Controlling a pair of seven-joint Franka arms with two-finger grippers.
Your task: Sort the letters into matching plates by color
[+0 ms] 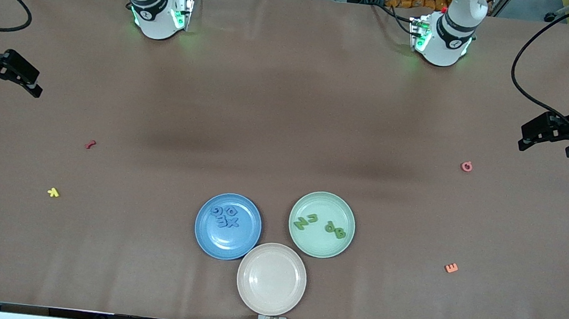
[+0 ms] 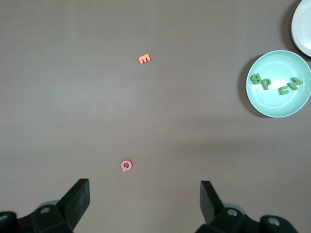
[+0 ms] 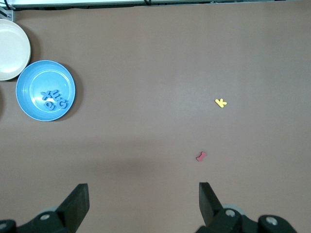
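Three plates sit clustered low in the middle of the front view on the brown worktop [image 1: 288, 128]: the blue plate [image 1: 202, 235] toward the right arm's end, the green plate [image 1: 347, 213] toward the left arm's end, and the beige plate [image 1: 272, 279] nearest the camera, its rim touching or all but touching both others. Four blue letters [image 1: 224, 216] lie bunched in the blue plate, and four green letters [image 1: 320, 225] lie in the green plate as two loose pairs; the beige plate holds nothing. Four letters lie loose on the worktop, well apart from the plates. At the middle right of the frame are a pink letter [image 1: 466, 166] and, lower down, an orange letter [image 1: 451, 268]. At the middle left are a red letter [image 1: 90, 144] and, lower, a yellow letter [image 1: 53, 192]. The left gripper [image 1: 549, 135] hangs at the right edge of the front view, over bare worktop near the pink letter, its jaws spread wide and holding nothing; its wrist view shows the pink letter just ahead of the spread fingers [image 2: 77, 199]. The right gripper [image 1: 8, 75] hangs at the left edge of the frame, jaws likewise spread and empty, with the red letter ahead of its fingers [image 3: 209, 199] in its wrist view.
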